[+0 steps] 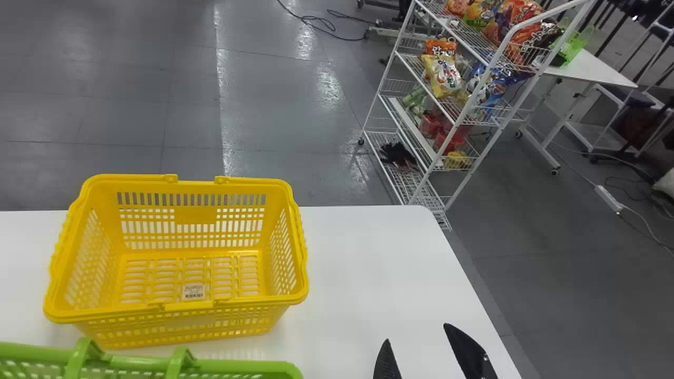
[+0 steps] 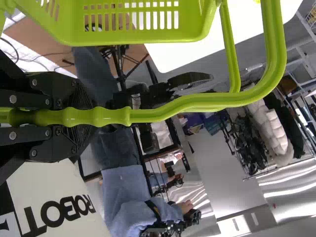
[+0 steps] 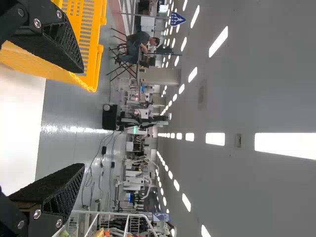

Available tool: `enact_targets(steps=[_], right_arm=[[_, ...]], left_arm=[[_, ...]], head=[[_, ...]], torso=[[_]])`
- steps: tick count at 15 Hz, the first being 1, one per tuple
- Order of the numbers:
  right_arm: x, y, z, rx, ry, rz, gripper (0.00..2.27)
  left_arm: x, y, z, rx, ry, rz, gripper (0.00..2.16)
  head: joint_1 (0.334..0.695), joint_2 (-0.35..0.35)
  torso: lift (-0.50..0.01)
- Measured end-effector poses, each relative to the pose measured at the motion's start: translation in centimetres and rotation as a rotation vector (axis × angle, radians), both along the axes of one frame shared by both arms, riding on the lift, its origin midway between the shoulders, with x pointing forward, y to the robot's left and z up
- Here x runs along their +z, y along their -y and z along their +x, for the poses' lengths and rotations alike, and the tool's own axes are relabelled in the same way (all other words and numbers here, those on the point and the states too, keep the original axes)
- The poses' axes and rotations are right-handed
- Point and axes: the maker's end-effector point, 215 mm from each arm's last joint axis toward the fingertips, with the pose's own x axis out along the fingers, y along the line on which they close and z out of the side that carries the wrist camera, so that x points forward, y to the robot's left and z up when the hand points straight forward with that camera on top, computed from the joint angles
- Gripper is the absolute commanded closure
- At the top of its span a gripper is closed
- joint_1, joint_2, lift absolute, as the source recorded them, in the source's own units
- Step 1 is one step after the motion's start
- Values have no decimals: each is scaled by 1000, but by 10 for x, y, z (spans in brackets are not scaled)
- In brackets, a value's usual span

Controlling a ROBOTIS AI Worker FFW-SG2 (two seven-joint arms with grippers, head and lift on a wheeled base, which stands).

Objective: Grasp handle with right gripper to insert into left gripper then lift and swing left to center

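Low in the head view, right of the baskets, my right gripper [image 1: 424, 345] stands open over the white table's right part. In the right wrist view the same gripper [image 3: 81, 116] has its two black fingers wide apart, nothing between them. A green basket [image 1: 237, 368] shows its rim at the head view's bottom left. In the left wrist view my left gripper [image 2: 81, 116] is shut on the green basket's handle [image 2: 148, 115], and the green basket's slotted wall [image 2: 128, 34] runs along the top.
A yellow basket [image 1: 181, 313] stands upright on the white table [image 1: 368, 263], just beyond the green one. A wire rack [image 1: 447, 113] with snack bags stands on the floor past the table's far right corner.
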Motion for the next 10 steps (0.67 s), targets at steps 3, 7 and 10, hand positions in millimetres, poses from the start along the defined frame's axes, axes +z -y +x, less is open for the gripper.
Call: enact_targets(steps=[3, 7, 10], right_arm=[[1, -1, 0, 1, 0, 1, 140], [0, -1, 1, 3, -2, 0, 140], [-2, -2, 1, 4, -9, -2, 140]], left_arm=[[-3, -3, 5, 8, -8, 2, 2091], [-3, -5, 10, 15, -9, 0, 2091], [-3, -8, 13, 21, -12, -2, 2091]], head=[[695, -350], [695, -350], [695, -350]], torso=[[-93], [-93], [-93]])
